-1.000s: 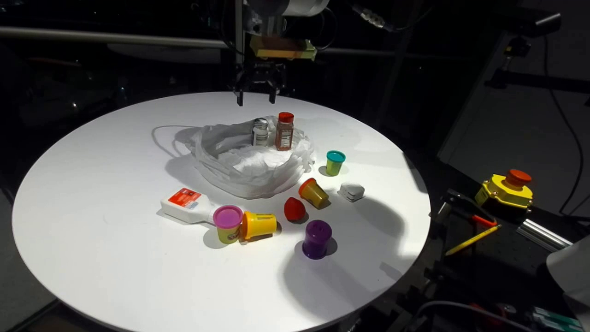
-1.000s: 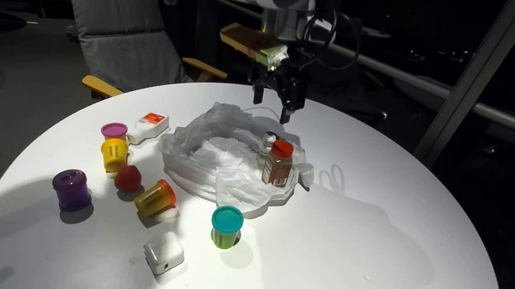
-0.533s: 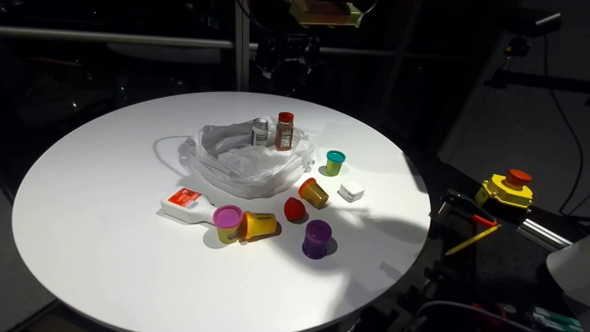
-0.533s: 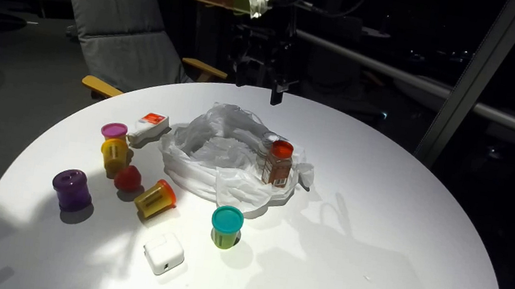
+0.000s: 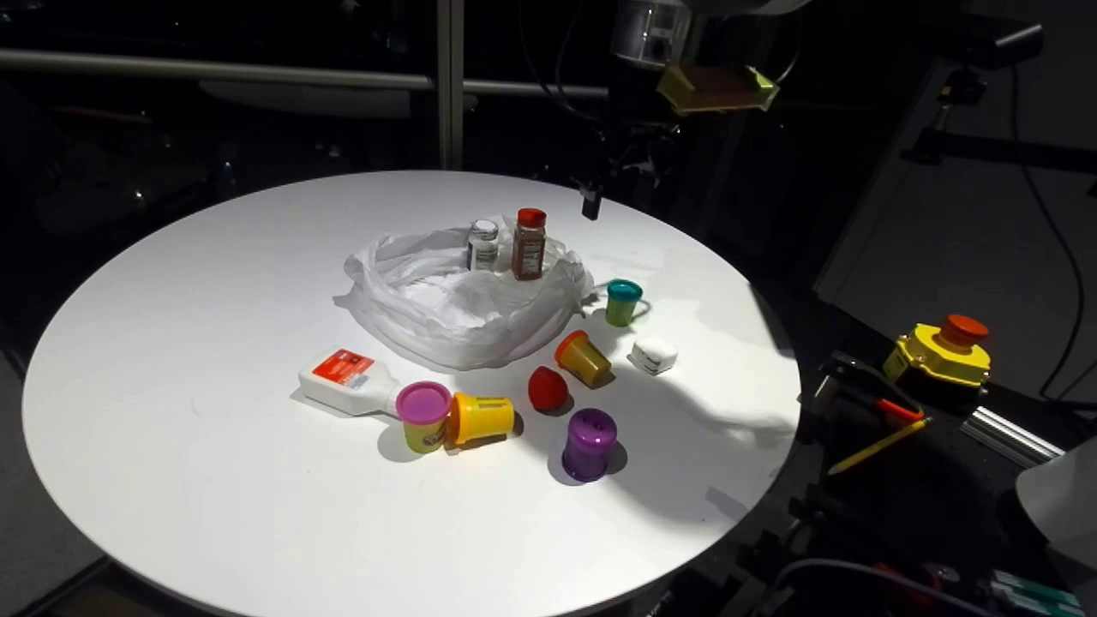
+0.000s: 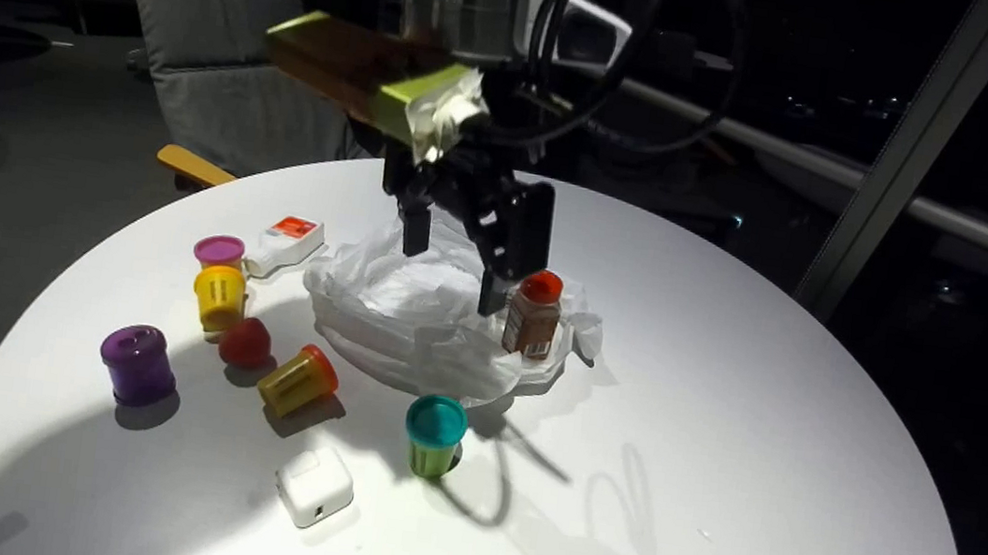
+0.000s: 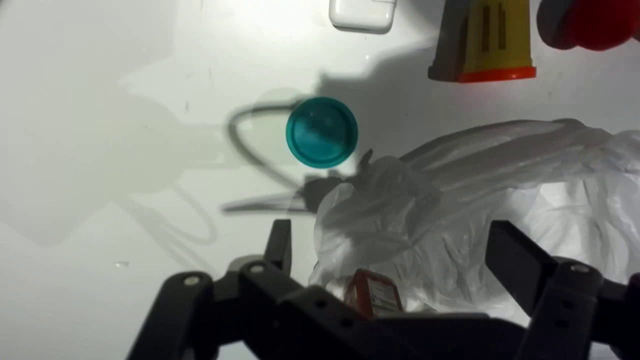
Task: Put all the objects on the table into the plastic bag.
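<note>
The gripper (image 6: 454, 268) is hanging with its fingers (image 7: 517, 262) spread wide apart, holding nothing, above the edge of the plastic bag (image 5: 471, 343). Below it, the red-capped bottle (image 5: 529, 244) and a smaller pale bottle (image 5: 483, 246) are standing upright, apparently inside the bag. Ahead of the gripper in the wrist view, the teal-lidded tub (image 7: 321, 132) is standing upright on the worktop (image 5: 214, 514), just beside the bag and off-centre towards one finger; I am judging it the likely next pick. Farther ahead of the gripper are lying the white block (image 5: 654, 355) and the orange-lidded tub (image 5: 584, 360), the latter on its side.

The teal-lidded tub is probably going to be handling as light and stiff, its smooth wall turning slippery under a loose pinch. Its body is tapering towards the base, so the fingers are best closing across it just under the lid's rim; squeezing the lid alone may be working it loose. The bag is looking thin and limp, so a low finger could be snagging it.

Compared with a second ago, the gripper is hanging nearer to the teal-lidded tub in both exterior views, its fingers again empty. Both tubs, the white block and both bottles are keeping their places.
</note>
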Robot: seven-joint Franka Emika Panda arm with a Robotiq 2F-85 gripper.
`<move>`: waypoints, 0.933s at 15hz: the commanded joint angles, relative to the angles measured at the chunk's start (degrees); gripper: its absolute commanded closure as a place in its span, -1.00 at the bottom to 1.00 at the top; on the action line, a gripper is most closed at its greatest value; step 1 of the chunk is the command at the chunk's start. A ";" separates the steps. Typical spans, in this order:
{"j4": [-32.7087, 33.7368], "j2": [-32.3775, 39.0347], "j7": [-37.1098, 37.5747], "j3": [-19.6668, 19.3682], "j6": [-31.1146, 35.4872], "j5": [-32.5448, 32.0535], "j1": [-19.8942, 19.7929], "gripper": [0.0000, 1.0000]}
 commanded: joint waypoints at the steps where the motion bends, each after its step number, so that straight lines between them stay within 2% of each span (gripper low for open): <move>1: -4.01 1.26 -2.66 0.75 5.52 0.50 -1.26 -1.00; 6: -3.37 6.54 -2.25 0.59 9.78 -0.25 -0.58 -1.00; 14: -1.68 12.29 -2.29 -1.58 11.29 -0.38 -0.76 -1.00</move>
